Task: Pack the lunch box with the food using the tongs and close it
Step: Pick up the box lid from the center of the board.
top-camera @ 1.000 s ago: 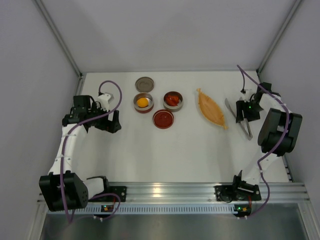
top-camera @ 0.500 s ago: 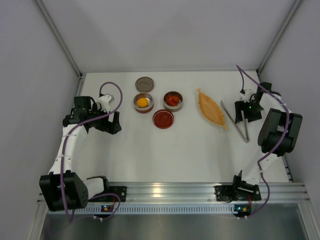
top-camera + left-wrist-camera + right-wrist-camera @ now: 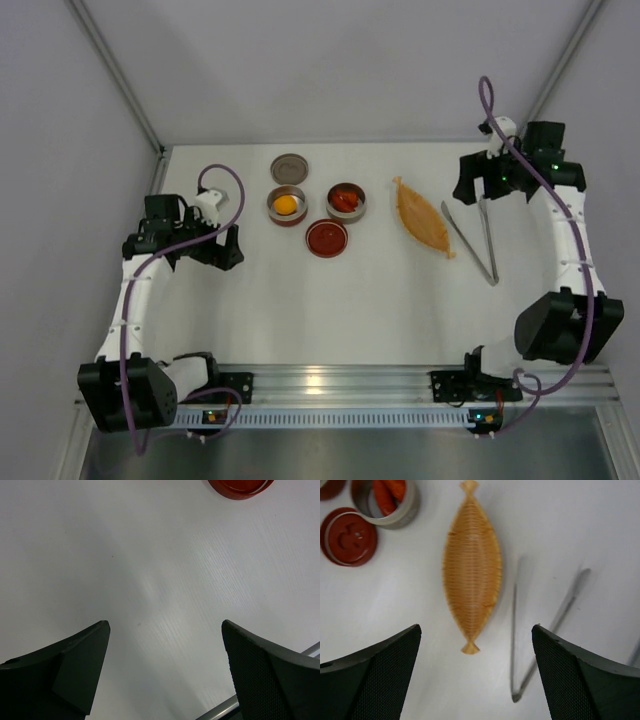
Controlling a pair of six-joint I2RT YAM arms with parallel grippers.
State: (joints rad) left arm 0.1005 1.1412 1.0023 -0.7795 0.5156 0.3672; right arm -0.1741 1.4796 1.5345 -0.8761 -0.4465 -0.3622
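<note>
The left claw (image 3: 165, 625) hangs at far left with its fingers wide apart and empty above the bare tabletop (image 3: 300, 300). Beside it we see the food in place. The round orange-yellow piece (image 3: 285, 204) sits in the first tin (image 3: 270, 212) and the red slices (image 3: 344, 200) in the second tin (image 3: 362, 208). Both tins are uncovered, with the grey lid (image 3: 289, 166) and the red lid (image 3: 327, 238) lying on the tabletop beside them. The orange woven dish (image 3: 425, 218) lies bare. Just right of it the tongs (image 3: 514, 645) rest flat, their arms splayed in a V. The right claw (image 3: 476, 628) was down on them a second ago. It has since let go and drawn up toward the far edge, its fingers spread and holding nothing. We judge the packing unfinished and the tool put down only for now.
</note>
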